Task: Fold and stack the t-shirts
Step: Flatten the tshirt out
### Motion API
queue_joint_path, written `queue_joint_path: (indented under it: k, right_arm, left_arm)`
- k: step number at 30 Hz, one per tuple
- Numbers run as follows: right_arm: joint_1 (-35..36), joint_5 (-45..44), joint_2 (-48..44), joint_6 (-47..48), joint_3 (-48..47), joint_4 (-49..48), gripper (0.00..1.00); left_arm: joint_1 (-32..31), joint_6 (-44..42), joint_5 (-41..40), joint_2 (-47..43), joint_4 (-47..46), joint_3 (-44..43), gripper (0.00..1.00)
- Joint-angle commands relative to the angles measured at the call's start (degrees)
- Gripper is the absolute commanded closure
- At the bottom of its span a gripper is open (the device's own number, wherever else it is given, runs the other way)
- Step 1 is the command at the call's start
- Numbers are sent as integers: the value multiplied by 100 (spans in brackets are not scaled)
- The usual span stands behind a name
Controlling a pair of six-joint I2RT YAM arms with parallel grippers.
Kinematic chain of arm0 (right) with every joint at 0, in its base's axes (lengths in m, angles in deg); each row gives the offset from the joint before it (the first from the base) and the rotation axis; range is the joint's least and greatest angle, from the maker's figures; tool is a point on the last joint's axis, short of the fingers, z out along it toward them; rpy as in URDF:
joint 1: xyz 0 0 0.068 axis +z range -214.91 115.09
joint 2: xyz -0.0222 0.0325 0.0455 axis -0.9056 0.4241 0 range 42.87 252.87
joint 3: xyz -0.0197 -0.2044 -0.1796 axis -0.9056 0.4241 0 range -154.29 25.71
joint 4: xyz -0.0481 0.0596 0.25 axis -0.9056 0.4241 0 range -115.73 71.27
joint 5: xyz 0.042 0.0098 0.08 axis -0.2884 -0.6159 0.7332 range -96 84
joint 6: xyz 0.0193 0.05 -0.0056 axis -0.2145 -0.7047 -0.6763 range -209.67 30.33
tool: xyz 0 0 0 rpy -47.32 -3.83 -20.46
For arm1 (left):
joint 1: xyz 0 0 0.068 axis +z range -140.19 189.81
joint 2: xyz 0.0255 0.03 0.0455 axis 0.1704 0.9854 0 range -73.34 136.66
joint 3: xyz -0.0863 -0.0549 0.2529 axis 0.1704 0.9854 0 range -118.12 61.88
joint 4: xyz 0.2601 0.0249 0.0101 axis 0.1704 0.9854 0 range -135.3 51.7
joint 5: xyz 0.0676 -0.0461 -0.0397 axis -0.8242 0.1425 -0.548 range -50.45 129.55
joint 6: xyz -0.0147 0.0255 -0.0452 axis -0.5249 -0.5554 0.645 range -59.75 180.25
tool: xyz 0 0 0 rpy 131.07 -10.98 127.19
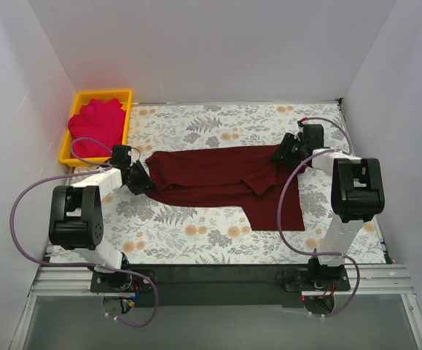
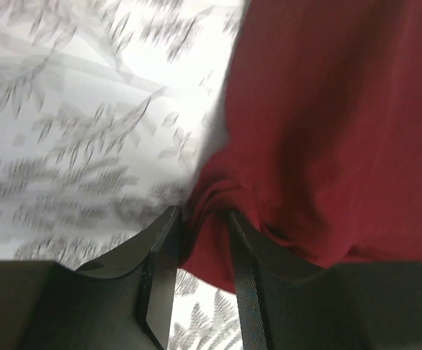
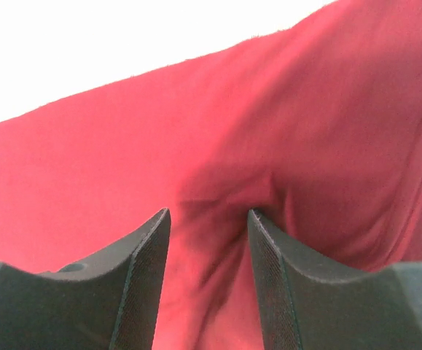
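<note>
The dark maroon t-shirt (image 1: 218,179) lies stretched across the middle of the floral table, one part hanging toward the near right. My left gripper (image 1: 139,179) is at its left end. In the left wrist view the left gripper (image 2: 203,215) is part open around a bunched edge of the maroon t-shirt (image 2: 327,109). My right gripper (image 1: 287,152) is at the shirt's far right corner. In the right wrist view the right gripper (image 3: 209,213) has puckered maroon t-shirt cloth (image 3: 232,131) gathered between its fingers. The pinkish-red t-shirt (image 1: 94,127) sits crumpled in the bin.
A yellow plastic bin (image 1: 105,94) stands at the far left corner. White walls close in the table on three sides. The floral table cover (image 1: 196,233) shows bare in front of the shirt. Purple cables loop beside both arms.
</note>
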Motion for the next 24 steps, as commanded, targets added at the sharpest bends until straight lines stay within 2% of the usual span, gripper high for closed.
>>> queue_joint_path:
  k: [1, 3, 4, 6, 9, 11, 15, 18, 24]
  right_arm:
    - [-54, -276, 273, -36, -739, -99, 46]
    - [-54, -294, 257, 26, -907, -3, 45]
    - [-46, -277, 196, 35, -933, 67, 44]
    - [-37, -320, -94, 140, -855, 182, 42]
    - [42, -531, -630, 351, -469, 550, 39]
    - [95, -697, -1113, 395, -23, 770, 38]
    - [183, -952, -1992, 378, 803, 1078, 32]
    - [200, -936, -2669, 334, 1411, 1218, 29]
    - [376, -856, -3750, 342, 2001, 1588, 27]
  left_arm:
    - [20, -47, -29, 437, -72, -425, 68]
    - [20, -73, -73, 324, 33, -496, 66]
    - [20, -56, -108, 193, 51, -444, 62]
    - [20, -3, -353, -360, 121, -137, 57]
    - [20, 190, -731, -1221, 191, 268, 43]
    - [11, 348, -855, -1617, 191, 654, 37]
    - [11, 568, -1040, -2145, 192, 1007, 37]
    - [3, 735, -934, -2146, 148, 1112, 37]
    - [-6, 823, -1075, -2023, 121, 1192, 38]
